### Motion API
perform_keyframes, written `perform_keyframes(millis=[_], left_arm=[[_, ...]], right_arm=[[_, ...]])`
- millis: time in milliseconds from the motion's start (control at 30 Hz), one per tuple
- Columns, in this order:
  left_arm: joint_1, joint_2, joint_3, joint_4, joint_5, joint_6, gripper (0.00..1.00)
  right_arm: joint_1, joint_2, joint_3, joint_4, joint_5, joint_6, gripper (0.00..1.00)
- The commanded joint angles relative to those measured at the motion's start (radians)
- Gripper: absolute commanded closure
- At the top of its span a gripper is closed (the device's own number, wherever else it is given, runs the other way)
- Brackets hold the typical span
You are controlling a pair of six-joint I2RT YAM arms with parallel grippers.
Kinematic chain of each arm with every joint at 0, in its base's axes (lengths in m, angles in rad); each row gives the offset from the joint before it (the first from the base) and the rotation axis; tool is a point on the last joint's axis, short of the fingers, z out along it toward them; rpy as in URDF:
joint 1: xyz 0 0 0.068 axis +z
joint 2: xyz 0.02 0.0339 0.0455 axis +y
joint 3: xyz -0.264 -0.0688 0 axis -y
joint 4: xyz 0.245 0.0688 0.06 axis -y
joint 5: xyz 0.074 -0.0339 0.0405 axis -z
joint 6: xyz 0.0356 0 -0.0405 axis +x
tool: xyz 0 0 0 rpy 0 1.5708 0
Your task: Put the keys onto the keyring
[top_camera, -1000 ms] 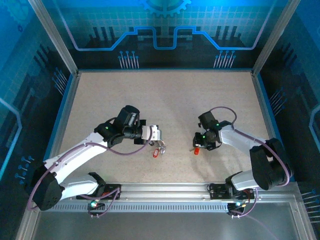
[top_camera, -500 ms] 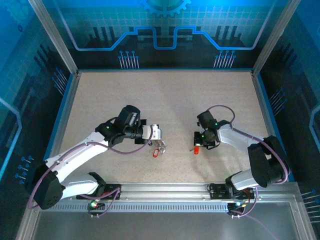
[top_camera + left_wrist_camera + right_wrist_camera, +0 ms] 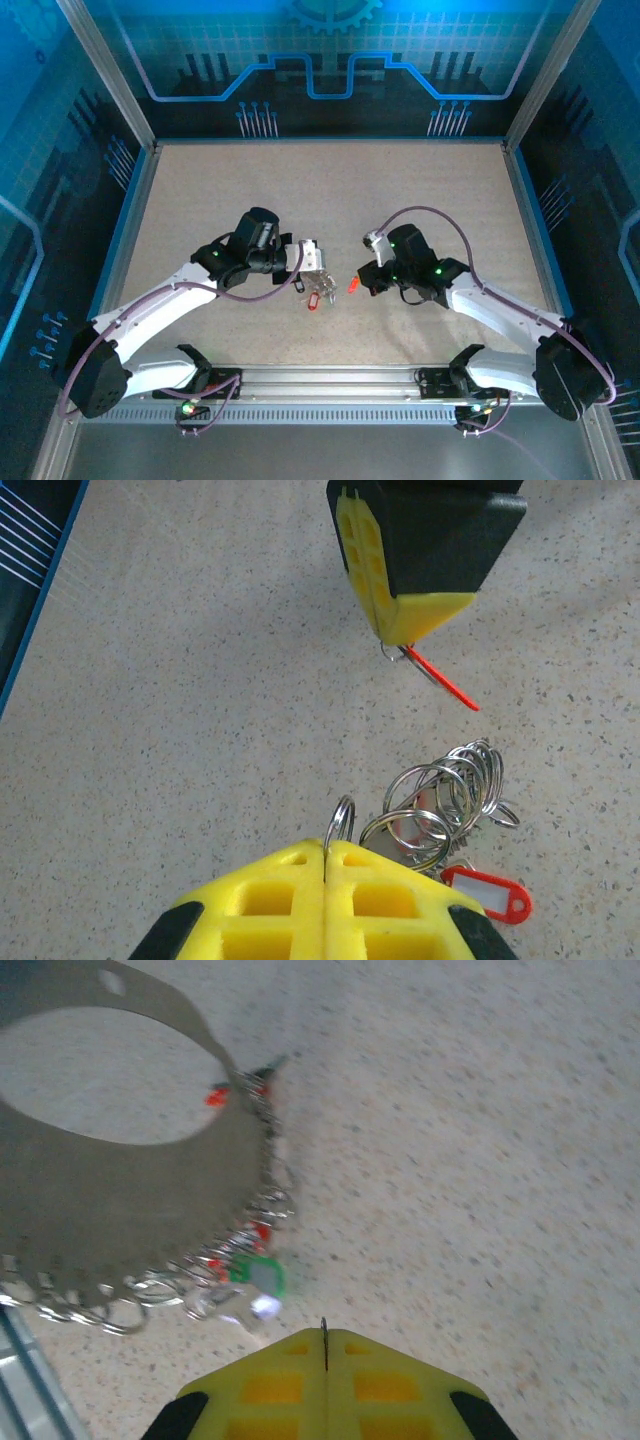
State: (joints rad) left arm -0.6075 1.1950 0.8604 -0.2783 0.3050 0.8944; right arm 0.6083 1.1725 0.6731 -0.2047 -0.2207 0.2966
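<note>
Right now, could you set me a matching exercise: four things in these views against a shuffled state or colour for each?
1. left gripper
2. right gripper
3. bunch of rings
4. labelled key

A. shut on the plain red key
B. red with a white panel
C. shut on one silver ring
D. silvery, looped together

Pairs: 1-C, 2-A, 3-D, 4-B

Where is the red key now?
Top view, table centre: the red key sticks out of the right gripper, just right of the left gripper's ring bunch.
</note>
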Motion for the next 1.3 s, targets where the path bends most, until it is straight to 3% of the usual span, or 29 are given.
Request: perform_keyframes(millis=[0,300,633,833,1267], left_arm=[[0.006,-0.01,-0.012,0.059,0.049,-0.047,1.0],[0.0,0.015,0.008,0.056,0.028,-0.11,1.0],[-0.006,0.029,-0.001,0.121,-0.048,-0.239,1.0],[-0.017,0.028,-0.003,0.132,-0.055,-0.259,1.0],[-0.043,0.038,-0.004,0.162,-0.03,-0.319,1.0]], right_arm=[[0.013,-0.004,0.013,0.131,-0.123,-0.075,1.0],[0.015,0.039,0.09,0.194,-0.275,-0.109,1.0],[0.033,0.056,0.14,0.175,-0.305,-0.136,1.0],[0.04,0.076,0.163,0.155,-0.259,-0.143,1.0],[0.071,0.055,0.168,0.159,-0.007,-0.14,1.0]])
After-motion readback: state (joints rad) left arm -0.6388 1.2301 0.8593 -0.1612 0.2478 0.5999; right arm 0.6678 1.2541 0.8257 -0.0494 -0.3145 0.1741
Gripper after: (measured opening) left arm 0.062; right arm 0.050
